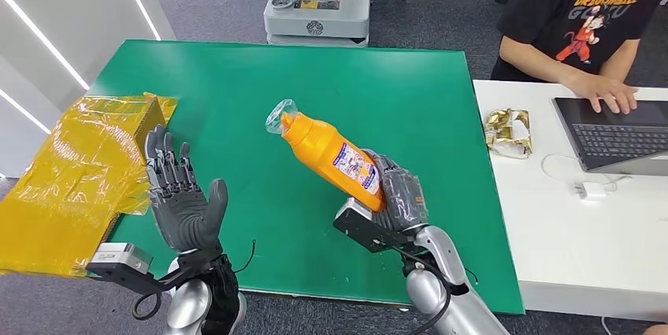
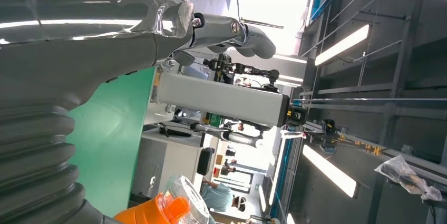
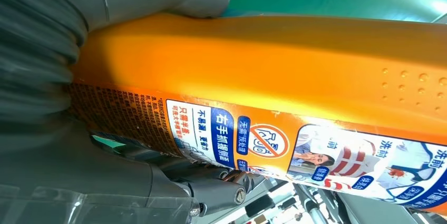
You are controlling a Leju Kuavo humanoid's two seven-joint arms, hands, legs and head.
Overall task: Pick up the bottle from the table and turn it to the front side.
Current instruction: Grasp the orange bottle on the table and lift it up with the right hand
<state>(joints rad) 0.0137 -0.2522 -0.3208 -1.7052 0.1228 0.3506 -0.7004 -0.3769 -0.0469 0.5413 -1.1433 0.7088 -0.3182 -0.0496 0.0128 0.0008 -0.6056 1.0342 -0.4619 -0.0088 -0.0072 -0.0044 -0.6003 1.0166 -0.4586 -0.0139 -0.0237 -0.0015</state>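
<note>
Fingers of the right hand are wrapping the bottle's lower body, lifting it clear of the green table. Its long axis is tilting up and away, cap end pointing far-left, a printed label facing up toward the head view. Left hand is hovering nearby, fingers spread and holding nothing, palm facing the head view, beside the yellow box. I'd say turning is a wrist roll about that axis.
</note>
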